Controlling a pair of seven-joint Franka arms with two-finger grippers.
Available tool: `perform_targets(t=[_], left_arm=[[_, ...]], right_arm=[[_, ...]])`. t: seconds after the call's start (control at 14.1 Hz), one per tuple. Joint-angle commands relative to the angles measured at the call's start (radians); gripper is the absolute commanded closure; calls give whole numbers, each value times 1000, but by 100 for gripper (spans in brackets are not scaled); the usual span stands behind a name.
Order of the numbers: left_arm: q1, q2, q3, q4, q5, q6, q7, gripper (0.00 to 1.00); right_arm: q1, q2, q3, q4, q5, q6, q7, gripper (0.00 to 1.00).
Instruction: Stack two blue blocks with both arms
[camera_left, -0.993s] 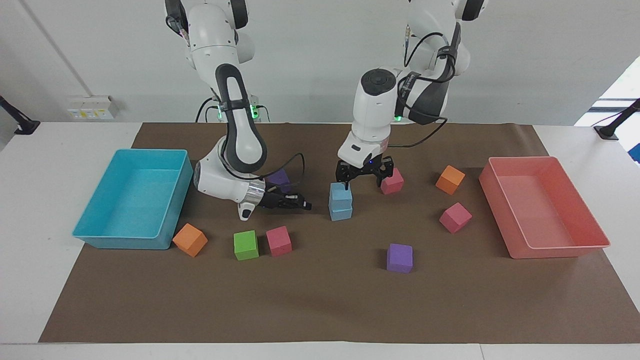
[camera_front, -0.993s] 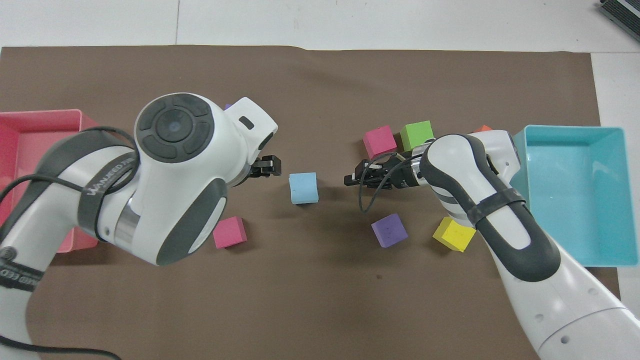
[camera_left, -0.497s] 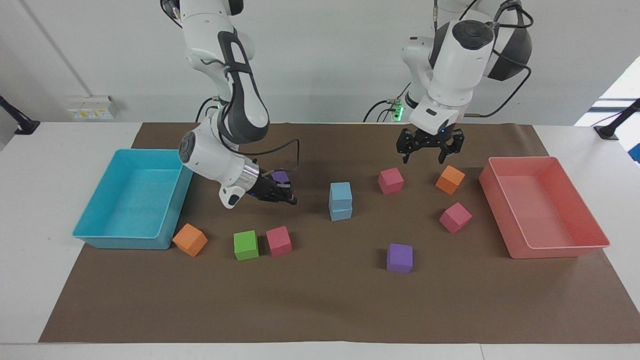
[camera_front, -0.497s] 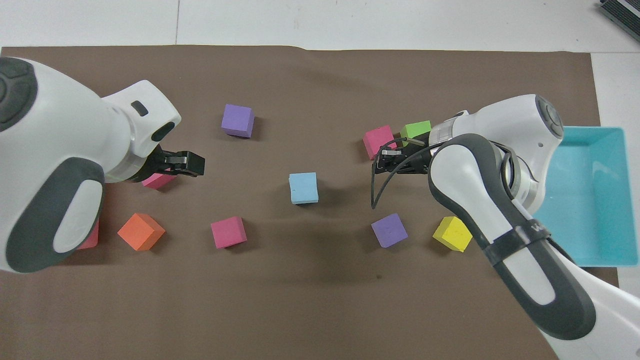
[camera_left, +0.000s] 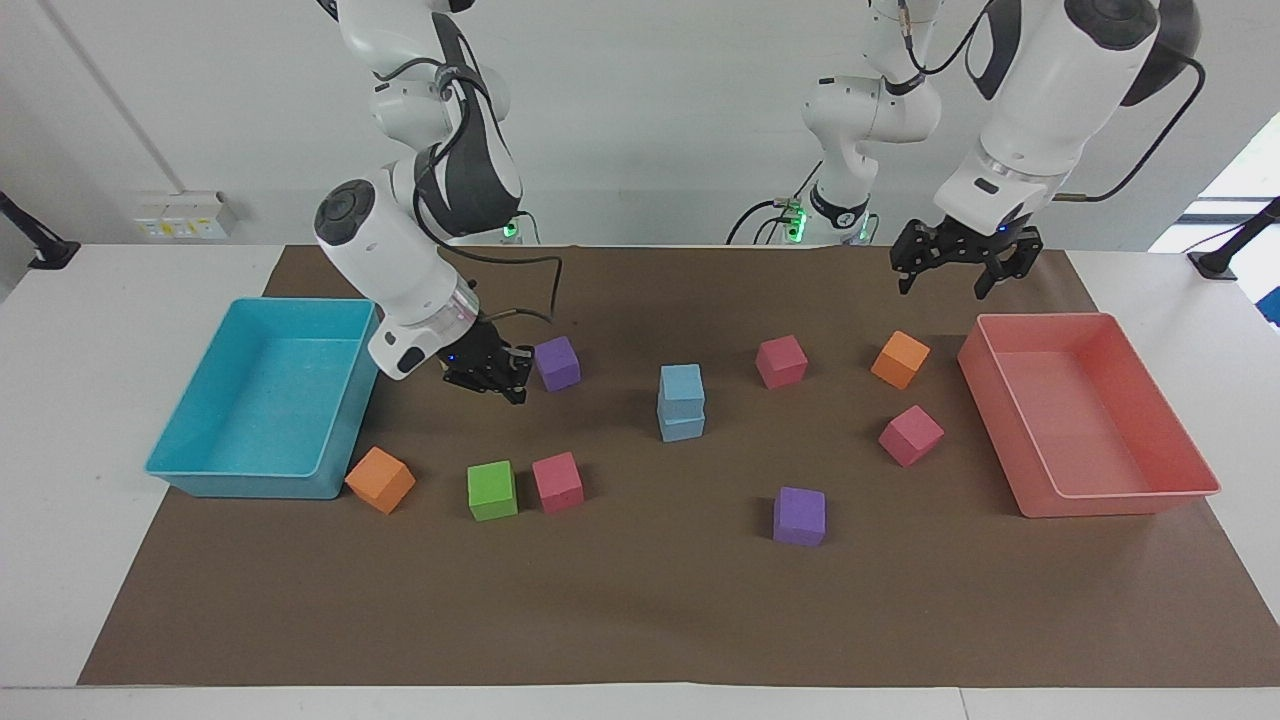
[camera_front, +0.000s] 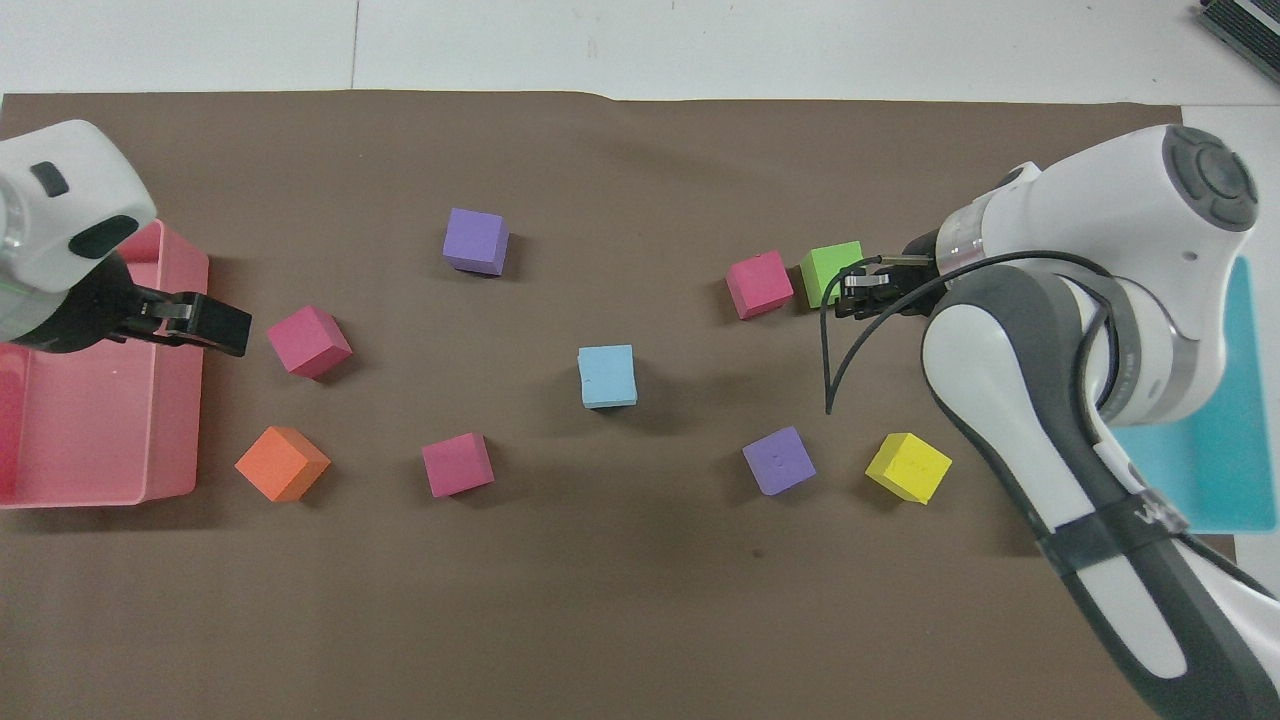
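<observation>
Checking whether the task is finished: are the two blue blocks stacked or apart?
Stacked. In the facing view one of the blue blocks sits squarely on the other, and neither gripper touches them.

Sky-blue blocks (camera_left: 682, 402) (brown mat (camera_left: 640, 600))

White glossy arms w/ dark grey joint covers, black cables (green LEDs at bases), black grippers.

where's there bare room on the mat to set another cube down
The widest bare patch is the mat's strip farthest from the robots, past the lone purple cube. Another lies nearest the robots, inward of the blue blocks. It is crowded by the cyan tray: orange, green and pink cubes.
</observation>
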Motion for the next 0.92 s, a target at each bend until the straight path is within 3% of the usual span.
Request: perform_targets(t=[0.0,0.07,0.43,0.85], left_arm=[[42,2,-11,39,-15,-59,38,0],[44,2,-11,44,-17,-70,38,0],[50,-82,1,-17,-23,-96,36,0],[84,-70,3,-2,-54,-59,41,0]], right_arm=[[-36,-32,11,50,-123,-75,13,23],[-48,-53,12,48,-151,-81,13,0],[-85,-141,3,50,-241,-167,15,0],[-171,-224,1,50,-244,-268,13,0]])
